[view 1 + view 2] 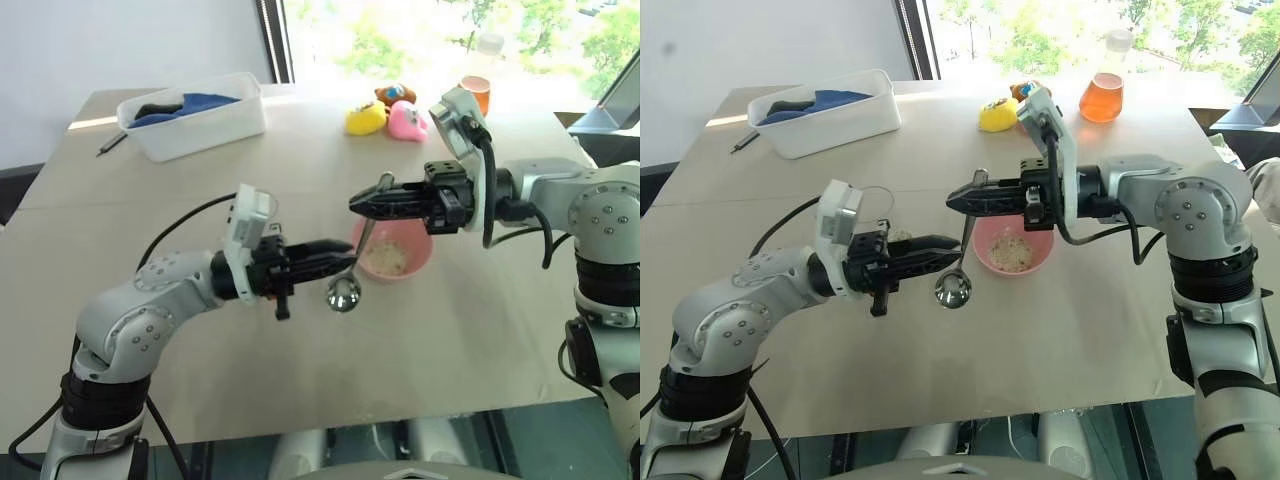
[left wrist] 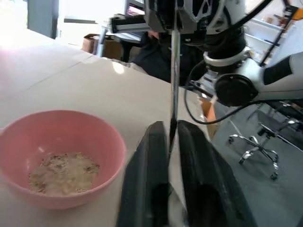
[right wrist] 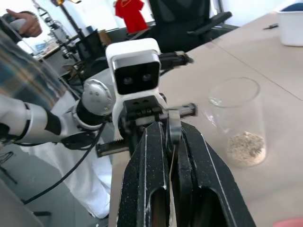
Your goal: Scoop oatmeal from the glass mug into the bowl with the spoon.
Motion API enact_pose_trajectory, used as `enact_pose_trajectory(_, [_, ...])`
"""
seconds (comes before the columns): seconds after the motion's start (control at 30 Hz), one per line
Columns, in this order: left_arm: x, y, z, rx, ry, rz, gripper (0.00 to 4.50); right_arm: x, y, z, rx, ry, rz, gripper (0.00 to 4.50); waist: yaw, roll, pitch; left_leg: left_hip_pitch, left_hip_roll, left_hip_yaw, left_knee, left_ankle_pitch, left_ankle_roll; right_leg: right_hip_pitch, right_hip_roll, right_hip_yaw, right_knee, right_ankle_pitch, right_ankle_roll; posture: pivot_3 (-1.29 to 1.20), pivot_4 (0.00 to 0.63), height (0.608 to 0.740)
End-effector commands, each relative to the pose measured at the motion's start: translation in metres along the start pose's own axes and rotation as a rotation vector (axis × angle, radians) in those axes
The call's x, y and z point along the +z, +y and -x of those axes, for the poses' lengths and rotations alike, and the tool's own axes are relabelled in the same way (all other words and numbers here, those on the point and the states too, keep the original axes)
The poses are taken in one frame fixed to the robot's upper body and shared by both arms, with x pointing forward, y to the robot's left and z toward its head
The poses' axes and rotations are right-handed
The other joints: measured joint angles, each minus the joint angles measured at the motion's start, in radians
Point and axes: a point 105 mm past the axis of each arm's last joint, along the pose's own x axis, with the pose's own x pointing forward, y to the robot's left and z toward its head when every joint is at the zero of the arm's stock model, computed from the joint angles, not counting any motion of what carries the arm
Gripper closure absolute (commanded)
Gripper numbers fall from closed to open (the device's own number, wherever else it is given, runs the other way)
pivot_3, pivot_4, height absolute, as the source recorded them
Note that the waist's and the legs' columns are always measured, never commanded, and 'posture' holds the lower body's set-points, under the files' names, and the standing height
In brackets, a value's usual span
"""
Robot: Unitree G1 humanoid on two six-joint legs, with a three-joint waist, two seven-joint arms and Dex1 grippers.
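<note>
The right gripper (image 1: 362,203) is clamped on the handle top of the spoon (image 1: 962,258), which hangs near upright, head down, well above the table (image 1: 300,370) beside the bowl (image 1: 417,262). The left gripper (image 1: 345,257) brackets the lower handle, fingers slightly parted. Bare tabletop lies toward the near edge. Oatmeal (image 2: 64,171) sits in the bowl and in the glass mug (image 3: 237,120).
</note>
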Motion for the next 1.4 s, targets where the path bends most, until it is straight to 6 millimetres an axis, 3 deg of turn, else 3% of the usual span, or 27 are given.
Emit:
enact_pose_trajectory(0.03, [0.008, 0.003, 0.003, 0.053, -0.037, -0.049, 1.92, 0.013, 0.003, 0.002, -0.013, -0.036, 0.041, 4.50, 0.000, 0.000, 0.000, 0.000, 0.000, 0.000, 0.000, 0.000, 0.000, 0.000, 0.000, 0.000, 0.000, 0.000, 0.000, 0.00, 0.150, 0.740])
enact_pose_trajectory(0.23, [0.020, 0.003, 0.017, 0.187, -0.079, -0.173, 1.92, 0.017, -0.016, 0.014, -0.135, -0.074, -0.015, 4.50, 0.000, 0.000, 0.000, 0.000, 0.001, 0.000, 0.000, 0.000, 0.000, 0.000, 0.000, 0.000, 0.000, 0.000, 0.000, 0.00, 0.150, 0.740])
enact_pose_trajectory(0.37, [0.044, 0.022, 0.035, 0.536, -0.129, -0.487, 1.92, 0.014, -0.048, 0.038, -0.349, -0.123, -0.153, 4.50, 0.005, 0.000, 0.000, 0.000, 0.000, -0.001, 0.000, 0.000, 0.000, 0.000, -0.001, 0.000, 0.000, 0.000, 0.000, 0.00, 0.150, 0.740])
enact_pose_trajectory(0.43, [0.052, 0.026, 0.042, 0.654, -0.103, -0.632, 1.92, 0.013, -0.075, 0.053, -0.509, -0.183, -0.252, 4.50, 0.004, 0.000, 0.000, 0.000, -0.001, 0.000, 0.000, 0.000, 0.000, 0.000, -0.001, 0.000, 0.000, 0.000, 0.000, 0.00, 0.150, 0.740])
enact_pose_trajectory(0.5, [0.075, 0.030, 0.053, 0.791, -0.145, -0.761, 1.92, 0.015, -0.095, 0.068, -0.632, -0.253, -0.318, 4.50, 0.005, 0.000, 0.000, 0.000, -0.001, 0.000, 0.000, 0.000, 0.000, 0.000, -0.001, 0.001, 0.000, 0.000, 0.000, 0.00, 0.150, 0.740])
enact_pose_trajectory(0.57, [0.088, 0.032, 0.061, 0.872, -0.180, -0.821, 1.92, 0.017, -0.101, 0.074, -0.674, -0.289, -0.349, 4.50, 0.005, 0.000, 0.000, -0.001, -0.002, 0.000, 0.000, 0.000, 0.000, 0.000, -0.001, 0.000, 0.001, 0.000, 0.000, 0.00, 0.150, 0.740])
enact_pose_trajectory(0.63, [0.104, 0.029, 0.080, 1.029, -0.234, -0.884, 1.92, 0.023, -0.109, 0.083, -0.722, -0.349, -0.387, 4.50, 0.002, 0.000, 0.000, -0.001, -0.002, 0.000, 0.000, 0.000, 0.000, -0.001, -0.001, 0.000, 0.001, 0.000, 0.000, 0.00, 0.150, 0.740])
enact_pose_trajectory(0.7, [0.108, 0.023, 0.100, 1.183, -0.254, -0.932, 1.92, 0.027, -0.115, 0.089, -0.765, -0.385, -0.410, 4.50, -0.004, 0.001, 0.000, -0.002, -0.002, 0.001, -0.001, 0.000, 0.000, -0.002, -0.001, 0.001, 0.001, 0.000, 0.000, 0.00, 0.150, 0.740])
enact_pose_trajectory(0.8, [0.097, 0.016, 0.108, 1.265, -0.222, -0.949, 1.92, 0.032, -0.118, 0.090, -0.781, -0.422, -0.425, 4.50, -0.006, 0.001, 0.000, -0.002, -0.001, 0.001, -0.003, 0.000, 0.000, -0.002, 0.000, 0.002, 0.001, 0.000, 0.000, 0.00, 0.150, 0.740])
enact_pose_trajectory(0.93, [0.045, 0.011, 0.120, 1.346, -0.087, -0.865, 1.92, 0.040, -0.115, 0.079, -0.743, -0.443, -0.417, 4.50, -0.016, 0.001, 0.000, -0.005, 0.000, 0.000, -0.002, 0.000, 0.000, -0.003, -0.001, 0.001, 0.001, 0.000, 0.000, 0.00, 0.150, 0.740])
enact_pose_trajectory(1.07, [0.011, 0.015, 0.128, 1.367, -0.009, -0.784, 1.92, 0.041, -0.116, 0.075, -0.739, -0.444, -0.411, 4.50, -0.009, 0.001, 0.000, -0.006, 0.000, -0.002, 0.000, 0.000, 0.000, -0.004, -0.001, -0.001, 0.000, 0.000, 0.000, 0.00, 0.150, 0.740])
enact_pose_trajectory(1.27, [-0.011, 0.024, 0.141, 1.409, -0.023, -0.687, 1.92, 0.041, -0.115, 0.073, -0.737, -0.440, -0.400, 4.50, 0.004, 0.001, 0.000, -0.006, 0.000, -0.002, 0.001, 0.000, 0.000, -0.003, -0.002, -0.001, 0.001, 0.000, 0.000, 0.00, 0.150, 0.740])
enact_pose_trajectory(1.4, [-0.017, 0.031, 0.127, 1.284, -0.024, -0.673, 1.92, 0.042, -0.114, 0.074, -0.740, -0.443, -0.387, 4.50, 0.003, 0.002, 0.000, -0.006, 0.000, -0.002, 0.001, 0.000, 0.000, -0.003, -0.002, -0.002, 0.001, 0.000, 0.000, 0.00, 0.150, 0.740])
